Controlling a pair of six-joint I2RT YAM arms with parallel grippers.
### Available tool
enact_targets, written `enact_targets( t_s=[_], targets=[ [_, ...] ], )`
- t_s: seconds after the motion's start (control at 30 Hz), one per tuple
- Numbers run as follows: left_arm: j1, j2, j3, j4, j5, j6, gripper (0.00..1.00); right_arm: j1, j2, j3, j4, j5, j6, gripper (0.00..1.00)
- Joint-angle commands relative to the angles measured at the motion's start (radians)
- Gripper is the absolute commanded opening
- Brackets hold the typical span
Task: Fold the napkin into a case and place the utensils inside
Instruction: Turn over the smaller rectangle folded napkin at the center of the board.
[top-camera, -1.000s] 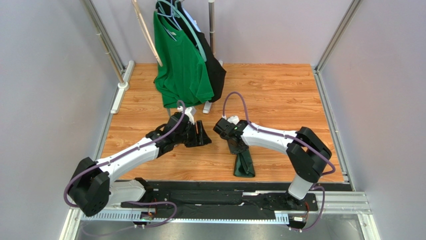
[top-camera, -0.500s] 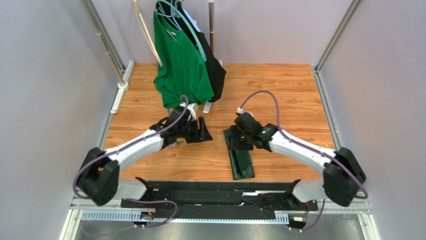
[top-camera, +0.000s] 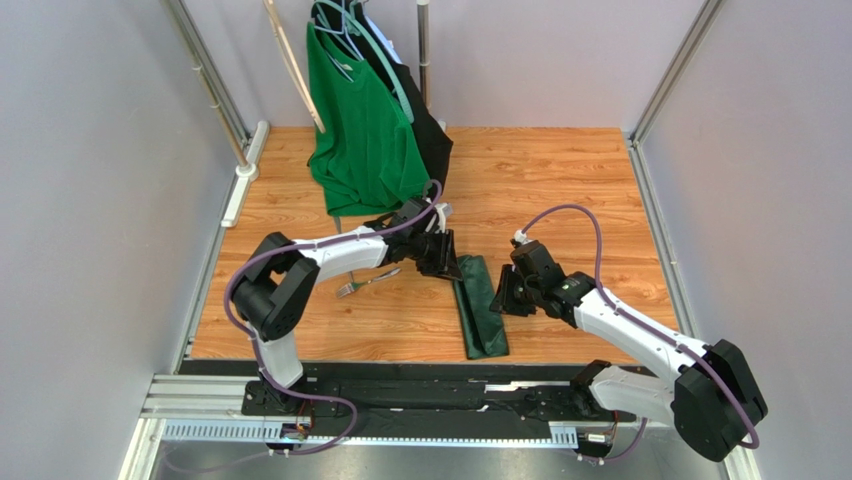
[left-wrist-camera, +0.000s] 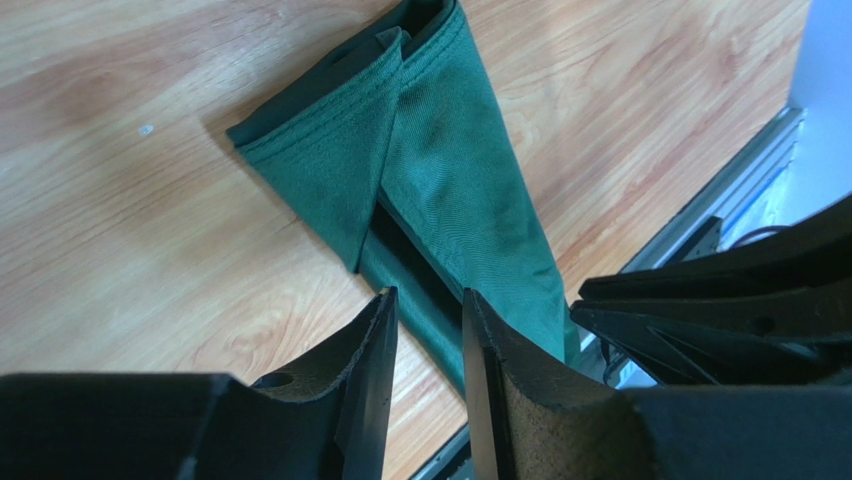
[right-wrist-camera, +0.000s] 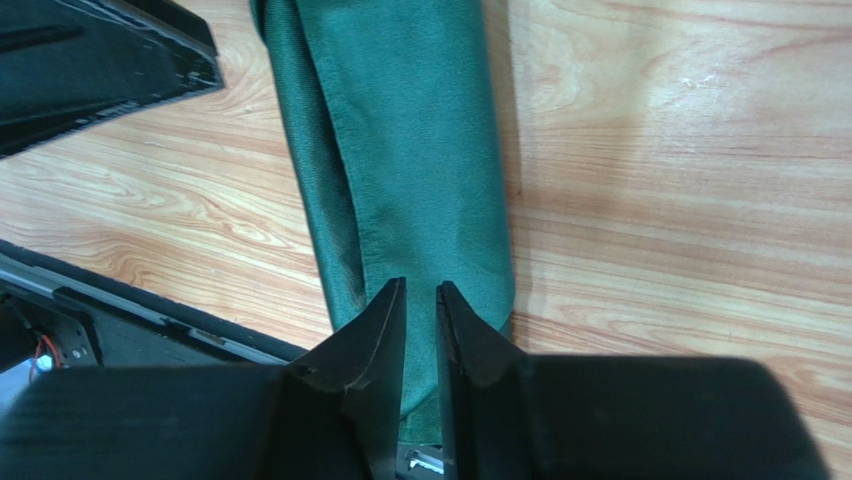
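The dark green napkin (top-camera: 480, 318) lies on the wooden table as a long, narrow folded case, its far end showing overlapped flaps (left-wrist-camera: 450, 190). My left gripper (top-camera: 447, 256) hovers at that far end, jaws parted (left-wrist-camera: 425, 300) with only the cloth's left edge seen beyond them. My right gripper (top-camera: 503, 296) sits at the napkin's right side, its fingers a narrow gap apart (right-wrist-camera: 421, 295) above the cloth (right-wrist-camera: 410, 160), holding nothing. One of the utensils, a silver fork (top-camera: 367, 281), lies on the table left of the napkin, under the left arm.
A bright green T-shirt (top-camera: 365, 130) and a black garment (top-camera: 432, 140) hang from a rack at the back, close behind the left gripper. The rack's foot (top-camera: 415, 212) stands on the table. A black rail (top-camera: 450, 372) runs along the near edge.
My left gripper swung right from the fork's spot to the napkin's far end. My right gripper slid over the napkin to its right side. The left jaws narrowed over the last half second.
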Motion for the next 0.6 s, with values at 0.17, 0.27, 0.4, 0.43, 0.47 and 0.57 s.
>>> enact_targets(
  t_s=[0.17, 0.27, 0.4, 0.43, 0.47, 0.57],
  targets=[
    [-0.015, 0.088, 0.055, -0.034, -0.042, 0.012, 0.22, 0.003, 0.037, -0.033, 0.077, -0.033, -0.025, 0.15],
    [-0.043, 0.017, -0.003, -0.006, -0.065, 0.024, 0.26, 0.003, -0.028, -0.044, 0.039, 0.01, -0.019, 0.21],
    [-0.065, -0.086, -0.071, 0.006, -0.027, 0.005, 0.37, -0.015, -0.038, -0.015, -0.029, 0.037, -0.048, 0.29],
    [-0.063, -0.104, -0.095, 0.029, 0.002, -0.034, 0.44, -0.015, -0.037, -0.013, -0.032, 0.034, -0.056, 0.32],
    [-0.066, -0.106, -0.104, 0.044, 0.036, -0.062, 0.47, -0.015, -0.032, -0.012, -0.026, 0.028, -0.059, 0.32],
    [-0.081, -0.075, -0.153, 0.165, 0.172, -0.191, 0.6, -0.015, -0.032, -0.021, 0.027, -0.028, -0.045, 0.33]
  ],
)
